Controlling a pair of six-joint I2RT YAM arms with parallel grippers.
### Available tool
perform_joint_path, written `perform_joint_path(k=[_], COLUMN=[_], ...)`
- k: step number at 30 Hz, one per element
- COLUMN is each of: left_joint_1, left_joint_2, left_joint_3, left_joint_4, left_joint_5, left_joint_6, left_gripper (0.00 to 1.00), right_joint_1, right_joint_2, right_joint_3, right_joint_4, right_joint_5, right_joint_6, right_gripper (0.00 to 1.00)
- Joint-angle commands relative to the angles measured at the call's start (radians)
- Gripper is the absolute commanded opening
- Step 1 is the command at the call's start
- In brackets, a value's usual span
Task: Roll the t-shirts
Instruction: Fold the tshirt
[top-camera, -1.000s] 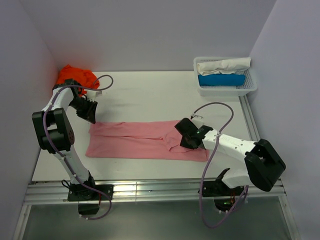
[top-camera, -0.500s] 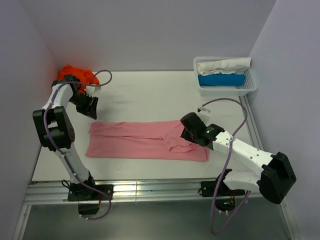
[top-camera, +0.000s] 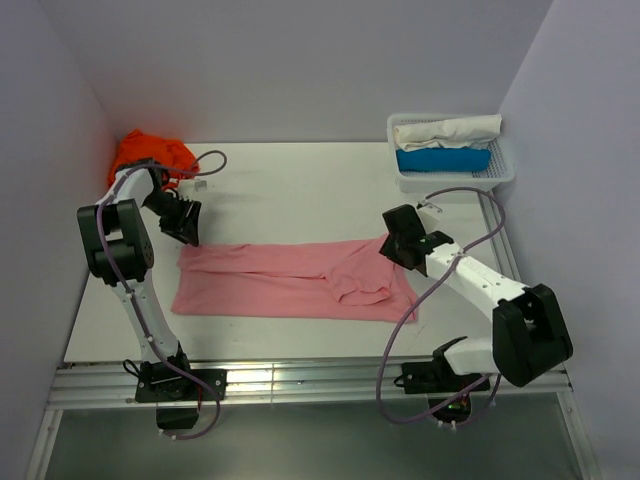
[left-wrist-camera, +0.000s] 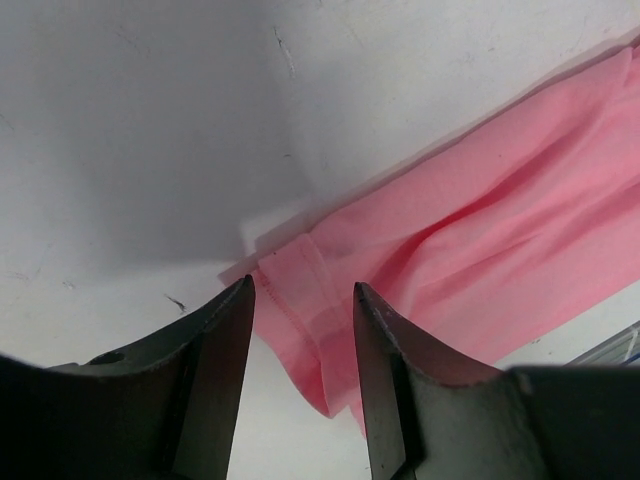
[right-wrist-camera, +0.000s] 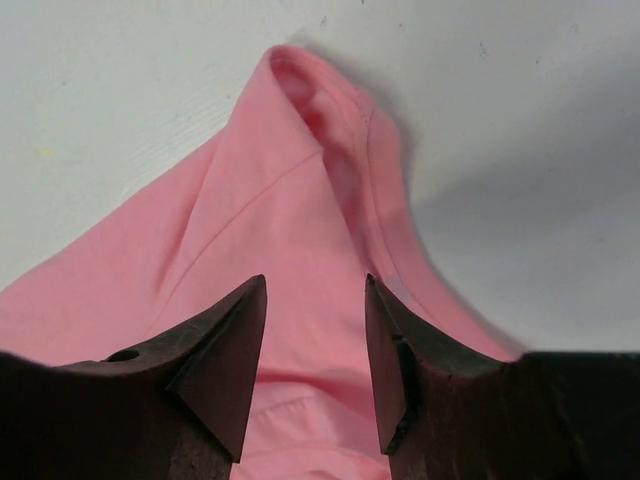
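Pink shirt (top-camera: 290, 280) lay flat as long folded strip across tabletop (top-camera: 300, 190). Orange shirt (top-camera: 150, 152) sat bunched in far left corner. Left pincer (left-wrist-camera: 300, 290) hung partly open over strip's left corner, holding nothing. Right pincer (right-wrist-camera: 315, 285) was likewise parted, empty, above right end. Risk: uneven grabs would skew roll; single-layer pinch would unfold strip.
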Motion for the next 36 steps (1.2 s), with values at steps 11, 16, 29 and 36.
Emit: perform_joint_path(k=[11,16,29,36], left_joint_1=[-0.001,-0.007,0.003,0.011], left_joint_2=[0.021,0.046,0.087,0.123], left_joint_3=[0.025,0.036,0.154,0.225], left_joint_4=[-0.048,-0.063,-0.048,-0.057], left_joint_5=[0.055,0.08,0.095,0.107], left_joint_6=[-0.002,-0.001,-0.051,-0.073], left_gripper=[0.42,0.3,0.0,0.0], right_joint_1=[-0.075,-0.092,-0.152,-0.218], right_joint_2=[0.188,0.252,0.323,0.31], right_joint_3=[0.048,0.074,0.1,0.094], right_joint_4=[0.124,0.121,0.088,0.071], right_joint_5=[-0.07,-0.075,-0.062,-0.042], right_joint_6=[-0.069,-0.083,-0.103,-0.129], right_gripper=[0.62,0.62,0.07,0.02])
